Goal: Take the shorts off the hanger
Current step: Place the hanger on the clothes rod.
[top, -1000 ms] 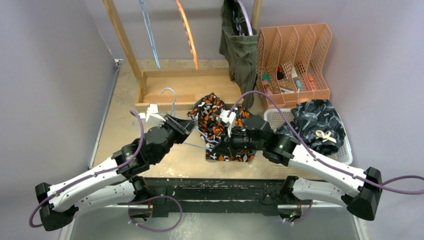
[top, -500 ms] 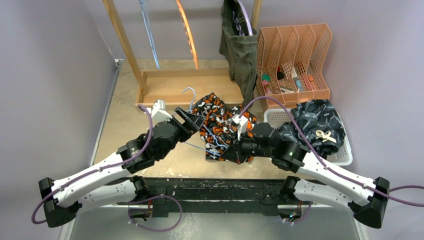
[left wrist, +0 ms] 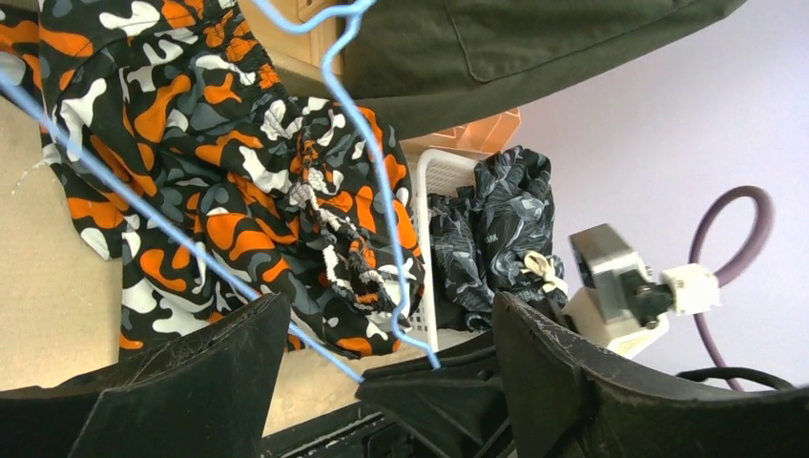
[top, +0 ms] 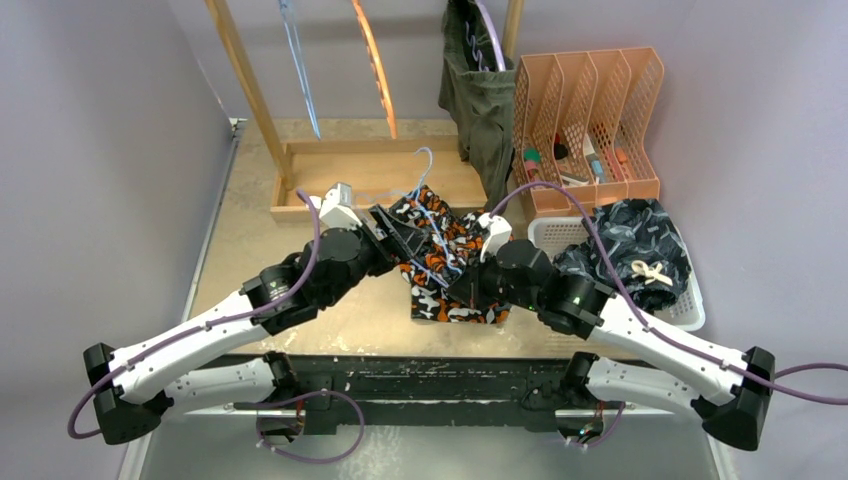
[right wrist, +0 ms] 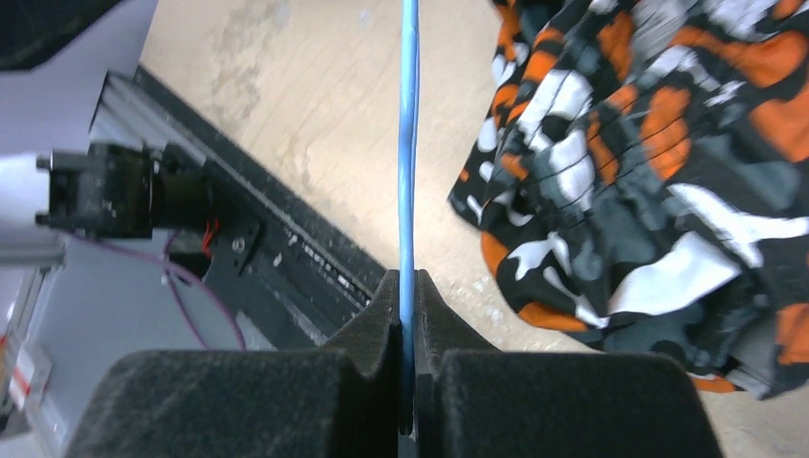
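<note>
One pair of orange, black and white shorts (top: 447, 270) lies in a heap on the table (top: 250, 235) between the two arms, with a thin blue hanger (right wrist: 408, 143) across it, the right gripper (right wrist: 408, 291) squeezed tight on the hanger's wire and the left gripper (left wrist: 386, 320) spread wide with nothing in it.

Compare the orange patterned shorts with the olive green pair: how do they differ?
The orange patterned shorts lie crumpled on the table; the olive green pair hangs at the rack. The orange ones are blotched; the olive pair is plain. A blue hanger, pinched by the right gripper, crosses the orange shorts; neither gripper is near the olive pair. Both are cloth.
</note>
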`<action>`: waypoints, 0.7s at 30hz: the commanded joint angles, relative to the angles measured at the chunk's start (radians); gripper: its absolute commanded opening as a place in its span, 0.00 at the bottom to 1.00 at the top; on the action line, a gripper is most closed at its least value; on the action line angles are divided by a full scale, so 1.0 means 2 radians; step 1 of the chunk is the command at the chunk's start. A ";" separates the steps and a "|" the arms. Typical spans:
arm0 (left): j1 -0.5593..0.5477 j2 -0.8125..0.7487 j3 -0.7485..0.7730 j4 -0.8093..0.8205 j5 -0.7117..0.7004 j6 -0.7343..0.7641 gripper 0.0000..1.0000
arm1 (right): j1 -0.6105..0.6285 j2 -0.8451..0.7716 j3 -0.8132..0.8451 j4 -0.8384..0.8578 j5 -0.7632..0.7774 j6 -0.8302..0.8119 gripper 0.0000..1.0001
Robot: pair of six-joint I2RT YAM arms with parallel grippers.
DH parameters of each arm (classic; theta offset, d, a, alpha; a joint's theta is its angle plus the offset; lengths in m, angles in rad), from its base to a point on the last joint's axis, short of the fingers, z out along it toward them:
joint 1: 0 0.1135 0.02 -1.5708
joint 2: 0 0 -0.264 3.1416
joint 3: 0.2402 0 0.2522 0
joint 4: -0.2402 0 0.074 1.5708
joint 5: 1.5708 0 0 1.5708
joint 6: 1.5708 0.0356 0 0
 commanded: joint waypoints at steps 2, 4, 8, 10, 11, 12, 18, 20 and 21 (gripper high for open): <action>0.002 0.012 0.053 -0.037 -0.020 0.030 0.77 | 0.003 -0.012 0.058 -0.007 0.097 0.002 0.00; 0.002 0.010 0.051 -0.051 -0.038 0.024 0.78 | 0.003 -0.013 0.065 -0.009 0.109 -0.004 0.00; 0.002 -0.001 0.052 -0.081 -0.075 0.027 0.80 | 0.003 -0.006 0.084 -0.039 0.145 -0.006 0.00; 0.002 -0.004 0.055 -0.096 -0.094 0.034 0.81 | 0.004 -0.005 0.103 -0.048 0.150 -0.021 0.00; 0.002 -0.005 0.057 -0.105 -0.102 0.037 0.81 | 0.004 -0.004 0.110 -0.052 0.163 -0.024 0.00; 0.002 -0.004 0.059 -0.115 -0.112 0.041 0.81 | 0.003 -0.002 0.118 -0.056 0.176 -0.029 0.00; 0.047 0.043 0.090 -0.212 -0.160 0.093 0.85 | 0.003 0.018 0.159 -0.058 0.206 -0.095 0.00; 0.092 0.048 0.091 -0.236 -0.144 0.108 0.85 | 0.003 0.031 0.175 -0.059 0.213 -0.112 0.00; 0.108 0.042 0.082 -0.227 -0.138 0.120 0.86 | 0.004 0.039 0.185 -0.065 0.217 -0.113 0.00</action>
